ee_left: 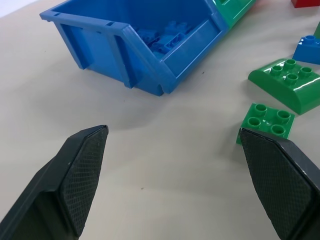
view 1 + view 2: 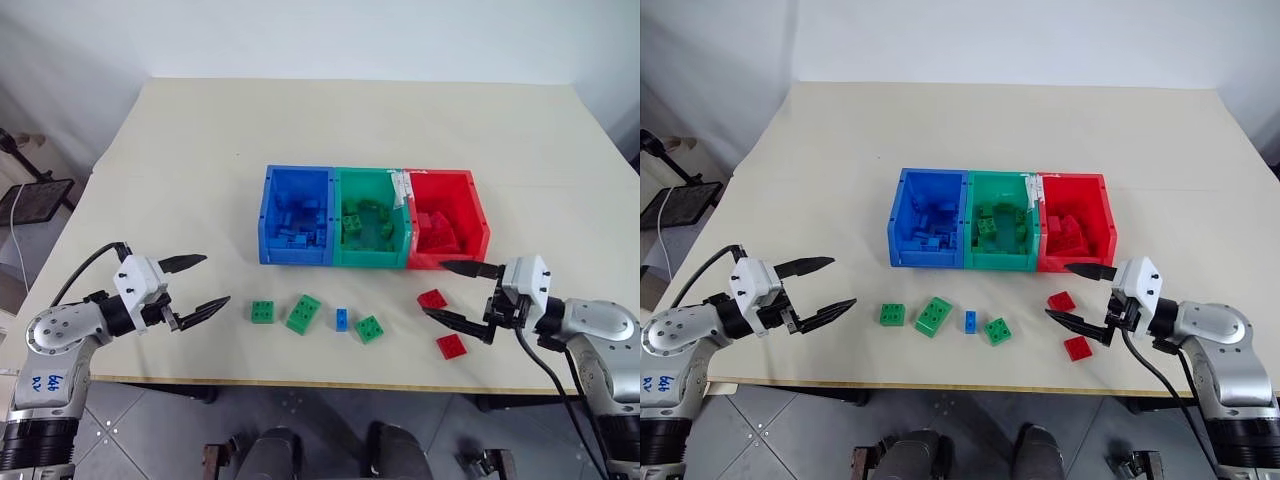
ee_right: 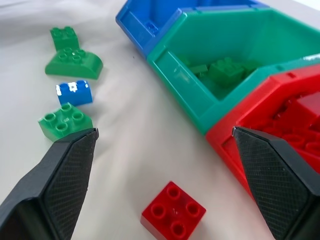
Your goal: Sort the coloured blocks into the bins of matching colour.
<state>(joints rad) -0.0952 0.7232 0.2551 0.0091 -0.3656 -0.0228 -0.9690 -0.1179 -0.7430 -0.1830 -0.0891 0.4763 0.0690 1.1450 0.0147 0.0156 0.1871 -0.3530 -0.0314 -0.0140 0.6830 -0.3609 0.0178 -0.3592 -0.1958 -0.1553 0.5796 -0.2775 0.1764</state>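
Three joined bins sit in a row: blue bin [image 2: 295,215], green bin [image 2: 372,218], red bin [image 2: 448,218], each already holding bricks of its own colour. Six loose blocks lie flat, studs up, between the two open pairs of jaws. Nearest the left jaws is a green square [image 2: 263,311], then a longer green block [image 2: 303,313], a small blue block [image 2: 342,319] and another green square [image 2: 369,328]. Between the right jaws lies one red square [image 2: 432,299]; a second red square [image 2: 451,346] lies just outside them.

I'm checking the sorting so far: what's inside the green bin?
The green bin holds several green blocks lying loose on its floor. Its near wall hides the front part of the floor, so an exact count isn't possible.
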